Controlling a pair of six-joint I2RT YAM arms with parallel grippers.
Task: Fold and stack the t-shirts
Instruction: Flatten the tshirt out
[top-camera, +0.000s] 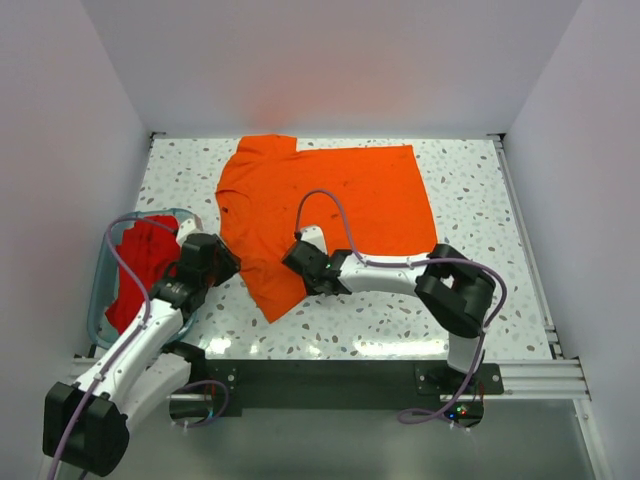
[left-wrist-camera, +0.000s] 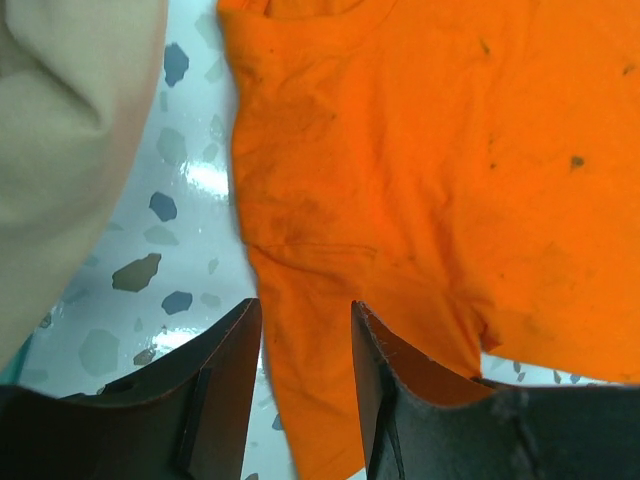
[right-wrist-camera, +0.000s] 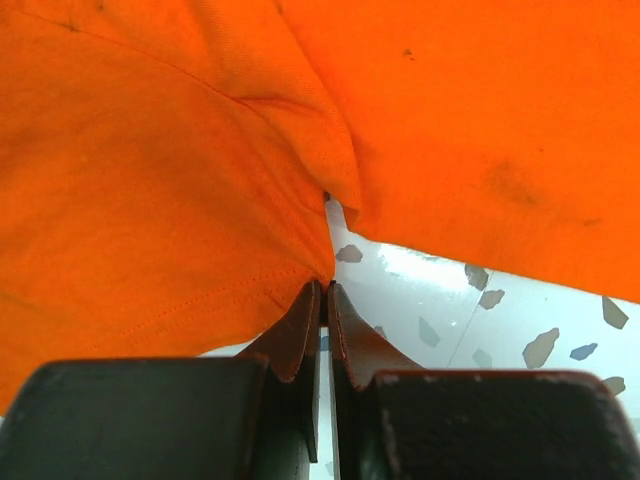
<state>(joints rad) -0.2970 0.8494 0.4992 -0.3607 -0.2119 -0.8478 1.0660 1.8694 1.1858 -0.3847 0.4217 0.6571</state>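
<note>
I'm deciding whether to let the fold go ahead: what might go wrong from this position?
1. The right gripper is shut on the orange t-shirt only at its very tips, at the corner of the sleeve's cuff; a pull may slip it free.
2. The left gripper is open and holds nothing, so the cloth might drag one-sided and bunch.
3. The teal tub sits close beside the left gripper and might get nudged.
</note>
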